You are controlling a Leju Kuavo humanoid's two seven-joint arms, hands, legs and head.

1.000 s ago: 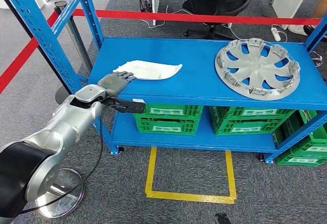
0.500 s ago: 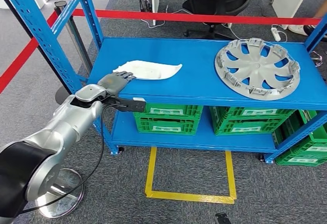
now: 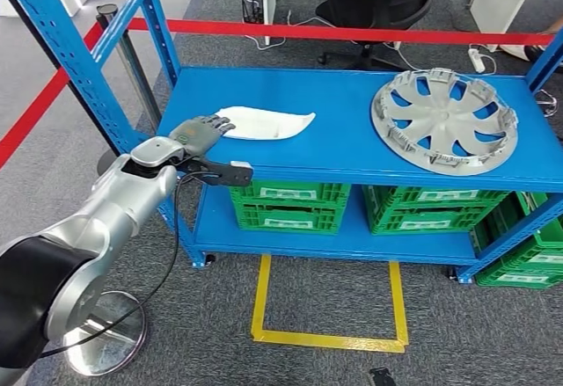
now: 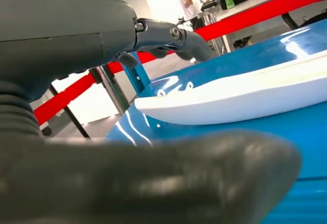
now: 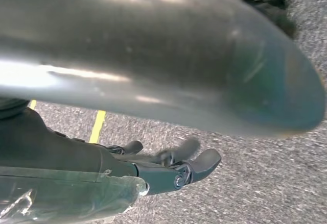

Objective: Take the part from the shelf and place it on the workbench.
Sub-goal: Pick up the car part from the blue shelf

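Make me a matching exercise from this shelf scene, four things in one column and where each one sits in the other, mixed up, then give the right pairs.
Things:
1. white part
2. hubcap
3. green crates
4. left hand

Places:
A. lower shelf, under the blue top
B. right side of the top shelf
C. at the near left end of the white part
D. left half of the top shelf, lying flat

Pairs: 1-D, 2-B, 3-A, 4-C

Part left on shelf, hubcap right, crates below.
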